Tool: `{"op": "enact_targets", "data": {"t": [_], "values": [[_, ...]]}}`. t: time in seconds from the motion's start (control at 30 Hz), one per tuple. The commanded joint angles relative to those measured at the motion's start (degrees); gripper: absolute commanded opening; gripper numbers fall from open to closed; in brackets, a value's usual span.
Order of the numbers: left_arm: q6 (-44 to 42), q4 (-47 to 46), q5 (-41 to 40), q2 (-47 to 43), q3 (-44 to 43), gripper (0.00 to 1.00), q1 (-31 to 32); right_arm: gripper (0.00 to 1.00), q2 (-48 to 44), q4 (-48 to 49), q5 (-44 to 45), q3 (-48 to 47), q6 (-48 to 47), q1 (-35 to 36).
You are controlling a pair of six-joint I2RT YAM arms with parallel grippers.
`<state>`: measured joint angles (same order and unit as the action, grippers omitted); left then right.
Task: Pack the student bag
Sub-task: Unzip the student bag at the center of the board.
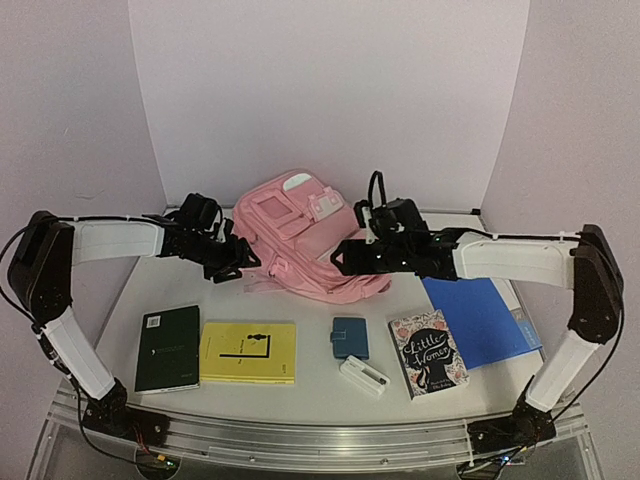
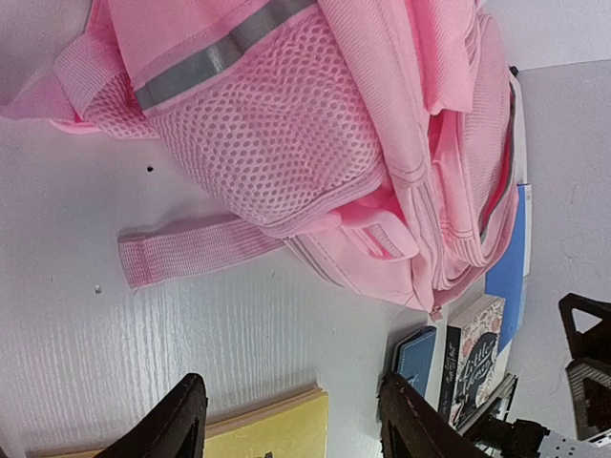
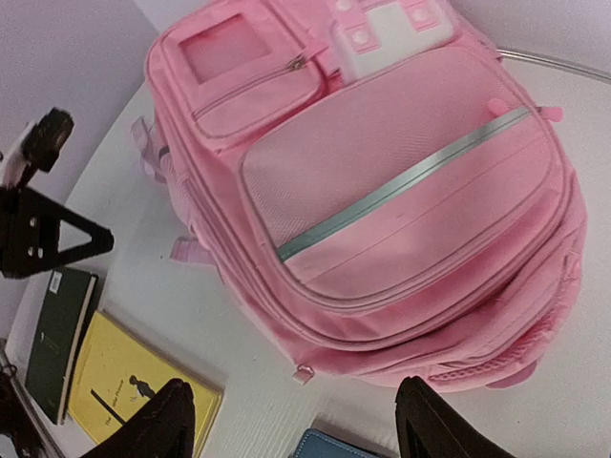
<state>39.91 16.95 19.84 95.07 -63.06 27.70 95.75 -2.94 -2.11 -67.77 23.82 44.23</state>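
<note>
Top external: nearest row on the surface, left to right: dark notebook, yellow book, small blue case with a white box just nearer than it, Little Women paperback, blue folder. The folder's far edge is hidden behind the right arm. Everything lies flat, outside the bag, the dark notebook and yellow book almost touching. Reads as a pick queue, though not each item has room around it for a grab. Nothing packed that I can see.

Next back: both arms reach in toward the middle. Left arm puts its jaws at the bag's left flank; right jaws sit at its right front edge.
- Left wrist: fingers spread wide, nothing between them. In view beyond them are bare surface, a loose strap and the mesh side pocket.
- Right wrist: fingers also wide and empty, hanging over the bag's near edge.

Farthest: student bag, centre rear of the surface, lying front face up with its pockets showing. The big front pocket under the reflective strip looks shut. Main compartment zip: can't tell from these views.

My read: jaws flank the bag one per side because soft fabric needs two hands, one to pin it and one to pull a zip or lift a flap. So the step in hand is opening the bag, and packing proper hasn't started. Risk: a one-sided tug drags the whole bag across the smooth surface instead of opening it.
</note>
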Motion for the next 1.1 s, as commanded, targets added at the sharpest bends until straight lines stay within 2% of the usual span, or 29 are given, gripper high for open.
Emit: {"op": "enact_targets", "data": {"t": [0.0,0.13,0.27,0.43,0.5,0.6,0.77,0.93,1.07], "values": [[3.37,-7.42,3.86,0.68,1.17,0.58,0.22,0.68,7.93,-3.16,5.03,-6.65,-3.62,3.53],[1.09,-9.47,5.71,3.38,0.17,0.51,0.33,0.66,15.39,-4.15,7.02,-12.62,-5.55,6.09],[-3.13,-7.09,5.32,5.21,-2.14,0.46,0.69,0.59,21.33,-5.83,10.09,-18.16,-7.02,7.24],[-8.14,-3.93,2.98,7.49,-4.93,0.44,2.04,0.58,26.48,-6.98,12.18,-22.29,-8.77,8.03],[-9.47,-2.81,1.62,8.65,-6.22,0.44,2.94,0.54,28.39,-7.4,12.79,-23.48,-9.13,8.31],[-11.82,-0.03,-3.79,10.41,-9.05,0.42,5.36,0.37,29.48,-7.61,14.65,-23.95,-9.21,8.69],[-13.38,1.34,-11.61,11.88,-10.98,0.37,8.19,0.01,27.18,-7.45,16.27,-22.48,-7.25,8.85],[-12.52,0.08,-14.47,11.39,-10.36,0.35,8.27,0.0,21.61,-6.86,14.94,-19.37,-4.22,8.84],[-13.13,-1.96,-12.09,11.67,-10.48,0.35,8.33,0.0,18.72,-6.39,12.47,-17.69,-2.47,8.86]]}}
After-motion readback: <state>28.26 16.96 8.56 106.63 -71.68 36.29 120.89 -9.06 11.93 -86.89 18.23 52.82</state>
